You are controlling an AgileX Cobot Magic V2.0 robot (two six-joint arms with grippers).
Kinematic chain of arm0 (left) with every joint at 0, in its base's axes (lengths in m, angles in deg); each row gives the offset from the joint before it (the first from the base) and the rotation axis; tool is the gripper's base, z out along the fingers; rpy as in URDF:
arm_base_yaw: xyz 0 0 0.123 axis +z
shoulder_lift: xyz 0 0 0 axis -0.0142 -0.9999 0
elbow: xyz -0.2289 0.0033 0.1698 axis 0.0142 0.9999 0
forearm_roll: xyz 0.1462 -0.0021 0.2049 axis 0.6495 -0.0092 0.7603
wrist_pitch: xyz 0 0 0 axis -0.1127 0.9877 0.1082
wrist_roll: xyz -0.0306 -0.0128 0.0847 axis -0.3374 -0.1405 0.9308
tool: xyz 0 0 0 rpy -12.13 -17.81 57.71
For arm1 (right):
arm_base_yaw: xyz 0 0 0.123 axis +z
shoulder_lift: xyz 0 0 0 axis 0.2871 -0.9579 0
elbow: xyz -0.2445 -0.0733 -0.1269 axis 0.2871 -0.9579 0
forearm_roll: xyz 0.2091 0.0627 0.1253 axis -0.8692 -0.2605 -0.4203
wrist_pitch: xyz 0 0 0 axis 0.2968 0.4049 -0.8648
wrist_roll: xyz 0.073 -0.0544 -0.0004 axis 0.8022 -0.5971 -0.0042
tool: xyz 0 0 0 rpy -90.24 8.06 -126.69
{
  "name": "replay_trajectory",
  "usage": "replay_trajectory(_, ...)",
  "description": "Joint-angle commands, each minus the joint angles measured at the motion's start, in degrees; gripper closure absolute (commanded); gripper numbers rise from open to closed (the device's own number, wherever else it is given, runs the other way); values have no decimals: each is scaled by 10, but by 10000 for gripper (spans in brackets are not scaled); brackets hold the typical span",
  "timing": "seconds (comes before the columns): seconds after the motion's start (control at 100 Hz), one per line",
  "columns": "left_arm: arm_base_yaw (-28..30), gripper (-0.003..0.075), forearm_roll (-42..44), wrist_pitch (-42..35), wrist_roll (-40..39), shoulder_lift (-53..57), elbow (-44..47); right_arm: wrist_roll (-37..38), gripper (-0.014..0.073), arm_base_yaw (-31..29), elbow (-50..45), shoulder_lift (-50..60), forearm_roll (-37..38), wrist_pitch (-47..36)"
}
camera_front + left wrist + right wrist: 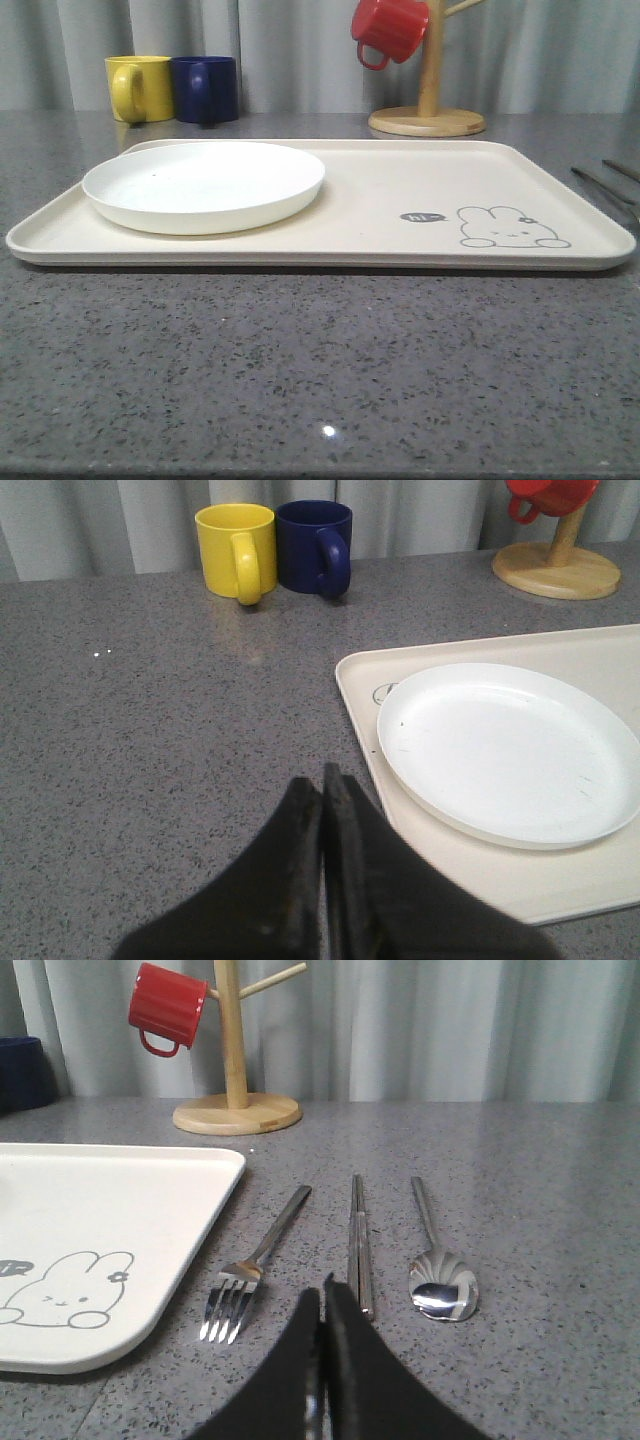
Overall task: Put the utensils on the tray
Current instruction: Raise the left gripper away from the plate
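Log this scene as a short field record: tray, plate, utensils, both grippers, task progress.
tray: cream tray on the grey table, rabbit drawing at its right end
plate: white plate on the tray's left part
utensils: fork, chopsticks and spoon lie side by side on the table right of the tray, none on it
left gripper: left gripper shut, holding nothing, over the table beside the tray's left end
right gripper: right gripper shut, holding nothing, just short of the chopsticks
progress: no utensil placed yet
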Motion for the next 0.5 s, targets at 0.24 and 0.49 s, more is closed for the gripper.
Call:
replay_trajectory(0.24,-4,739,-1,-39,-4,45,7,1,662,-4,156,-88,0,152)
replay_trajectory(0.49,-4,739,-1,-39,-4,44,7,1,650,-4,289,-258,0,283)
